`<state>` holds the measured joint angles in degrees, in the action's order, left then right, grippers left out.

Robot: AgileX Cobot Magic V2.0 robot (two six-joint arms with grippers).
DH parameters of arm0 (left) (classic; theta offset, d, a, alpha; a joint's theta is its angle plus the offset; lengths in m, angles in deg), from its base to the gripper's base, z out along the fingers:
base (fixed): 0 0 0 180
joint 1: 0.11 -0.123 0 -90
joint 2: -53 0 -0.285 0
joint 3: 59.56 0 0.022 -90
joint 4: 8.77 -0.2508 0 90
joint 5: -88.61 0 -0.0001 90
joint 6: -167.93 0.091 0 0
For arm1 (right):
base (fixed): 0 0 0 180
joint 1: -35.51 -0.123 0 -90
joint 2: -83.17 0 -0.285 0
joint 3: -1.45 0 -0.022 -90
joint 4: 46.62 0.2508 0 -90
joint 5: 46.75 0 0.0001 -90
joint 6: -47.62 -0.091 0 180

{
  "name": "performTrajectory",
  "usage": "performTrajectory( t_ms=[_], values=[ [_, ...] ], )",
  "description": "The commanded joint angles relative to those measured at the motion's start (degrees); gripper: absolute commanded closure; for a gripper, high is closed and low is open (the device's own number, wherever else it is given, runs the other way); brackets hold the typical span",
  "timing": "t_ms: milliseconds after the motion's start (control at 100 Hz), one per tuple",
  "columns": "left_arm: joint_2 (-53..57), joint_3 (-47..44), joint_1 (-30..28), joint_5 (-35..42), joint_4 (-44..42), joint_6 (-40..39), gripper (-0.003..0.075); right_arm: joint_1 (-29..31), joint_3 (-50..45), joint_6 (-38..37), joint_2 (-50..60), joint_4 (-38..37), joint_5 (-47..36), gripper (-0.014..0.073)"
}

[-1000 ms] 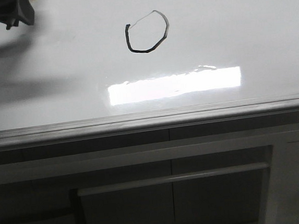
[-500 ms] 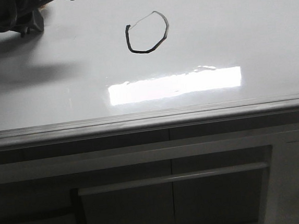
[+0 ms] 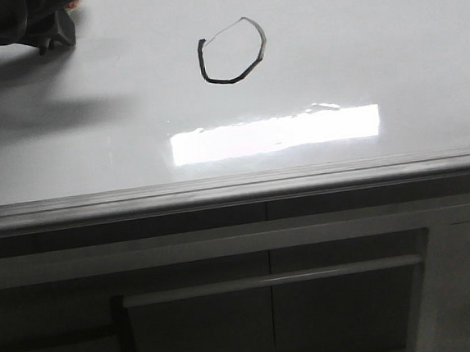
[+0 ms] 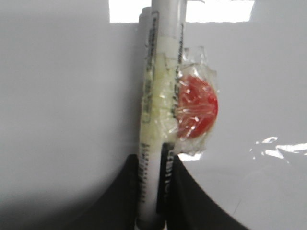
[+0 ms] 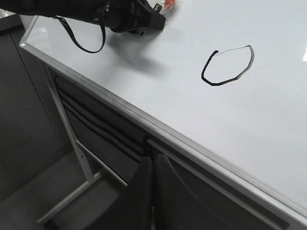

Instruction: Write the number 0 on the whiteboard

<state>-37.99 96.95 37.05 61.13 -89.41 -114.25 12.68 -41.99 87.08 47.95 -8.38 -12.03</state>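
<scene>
The number 0 is drawn on the whiteboard, well apart from the left pincer, clamped on a marker; withdrawal is best made lifted clear. The right pincer is together, empty.

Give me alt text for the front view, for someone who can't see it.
A small hand-drawn black marker loop, the number 0, sits on a large glossy white whiteboard, its line faint along the top. The dark left gripper shows at the board's far left corner, and a dark grey cabinet lies beyond the rim.

number 0 on whiteboard, marker print perhaps illegible
</scene>
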Motion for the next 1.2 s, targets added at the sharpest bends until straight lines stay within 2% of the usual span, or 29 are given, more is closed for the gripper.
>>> performTrajectory(
  t_ms=[0,220,350,600,760,1000,1190],
  values=[
    [-0.2,0.9,-0.7,0.2,-0.5,-0.7,0.0739,0.4,1.5,0.6,0.0,1.5,-3.6,0.0662],
    [-0.2,0.9,-0.7,0.6,-0.5,-0.7,0.0715,0.4,1.5,0.6,0.0,1.5,-3.6,0.0662],
    [-0.2,0.9,-0.7,0.9,-0.5,-0.7,0.0577,0.4,1.5,0.6,0.0,1.5,-3.6,0.0662],
    [-0.2,0.9,-0.7,1.8,-0.5,-0.7,0.0364,0.4,1.5,0.6,0.0,1.5,-4.2,0.0662],
    [-0.2,0.9,-0.7,1.8,-0.5,-0.7,0.0327,0.4,1.5,0.6,0.0,1.5,-4.2,0.0662],
    [1.3,0.9,-0.5,3.1,-0.6,-0.4,0.0213,0.4,1.5,0.6,0.0,1.5,-4.2,0.0662],
    [7.7,0.9,1.1,2.9,-2.3,3.9,0.0211,0.4,1.5,0.6,0.0,1.5,-5.1,0.0662]
  ],
)
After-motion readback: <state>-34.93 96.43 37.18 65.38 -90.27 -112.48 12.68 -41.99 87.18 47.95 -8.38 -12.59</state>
